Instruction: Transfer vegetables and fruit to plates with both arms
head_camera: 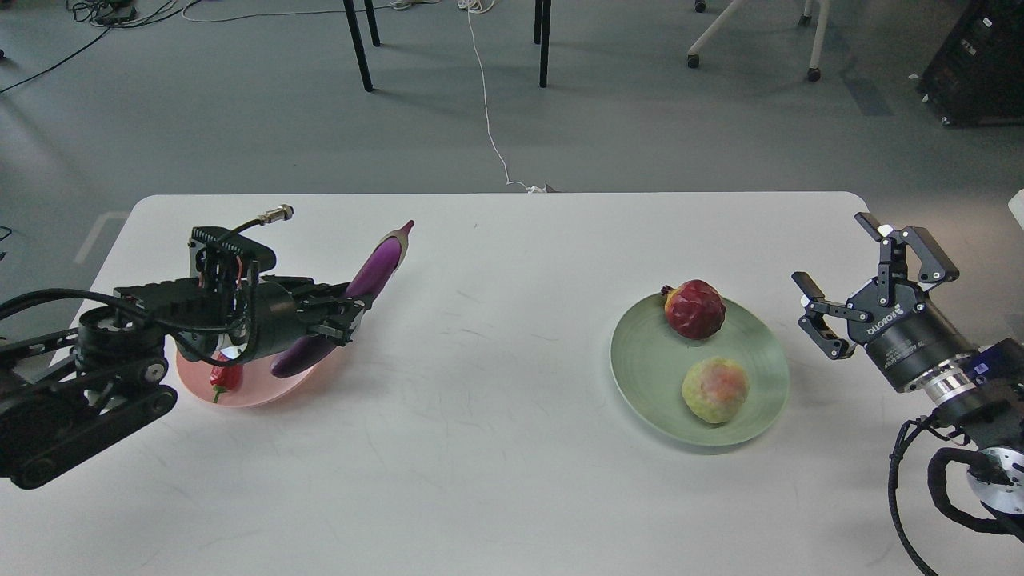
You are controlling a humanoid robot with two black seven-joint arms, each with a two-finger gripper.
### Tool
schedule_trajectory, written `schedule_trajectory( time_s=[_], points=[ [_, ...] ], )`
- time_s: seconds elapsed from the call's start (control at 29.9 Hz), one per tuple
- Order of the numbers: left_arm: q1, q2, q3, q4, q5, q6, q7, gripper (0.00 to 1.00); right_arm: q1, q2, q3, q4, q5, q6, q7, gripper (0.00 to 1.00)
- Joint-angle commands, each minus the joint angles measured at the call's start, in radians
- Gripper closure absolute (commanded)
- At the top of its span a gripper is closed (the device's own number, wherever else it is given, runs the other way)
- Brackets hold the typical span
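My left gripper (pixel 340 316) is shut on the long purple eggplant (pixel 374 270) and holds it tilted over the right side of the pink plate (pixel 264 390), stem end up and to the right. Only the red chili pepper's stem end (pixel 225 379) shows on that plate, below my arm. The pale green plate (pixel 648 364) holds the dark red pomegranate (pixel 695 309) at its far side and the yellow-green fruit (pixel 714 390) at its near side. My right gripper (pixel 868 272) is open and empty, to the right of the green plate.
The white table (pixel 496 448) has its far edge beyond both plates. Past it on the grey floor are chair legs (pixel 364 44), a white cable (pixel 490 120) and a black case (pixel 980 64) at the far right.
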Motion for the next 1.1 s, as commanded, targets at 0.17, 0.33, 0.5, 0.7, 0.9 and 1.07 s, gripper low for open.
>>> schedule_trajectory(
  time_s=[0.17,0.33,0.5,0.7,0.9,1.07],
  points=[
    [0.091,0.11,-0.013,0.003,-0.054,0.039,-0.045,0.74,0.0,0.006,-0.002,0.0,-0.003,0.0,0.0,0.01],
    [0.108,0.117,-0.02,0.041,-0.043,0.039,-0.041,0.59,0.0,0.006,0.0,0.0,-0.003,0.0,0.0,0.01],
    [0.111,0.136,-0.02,0.047,-0.05,0.04,-0.041,0.16,0.0,0.006,0.0,0.0,-0.003,0.0,0.0,0.01],
    [0.111,0.153,-0.054,0.06,-0.08,0.043,-0.058,0.03,0.0,0.006,-0.002,0.0,-0.003,0.0,0.0,0.01],
    [0.109,0.108,-0.213,0.054,-0.254,0.048,-0.09,0.03,0.02,0.004,0.0,-0.003,-0.005,-0.006,0.0,0.01],
    [0.111,-0.011,-0.247,0.054,-0.59,0.172,-0.149,0.02,0.057,0.007,0.0,-0.009,-0.006,-0.015,0.0,0.01]
  ],
)
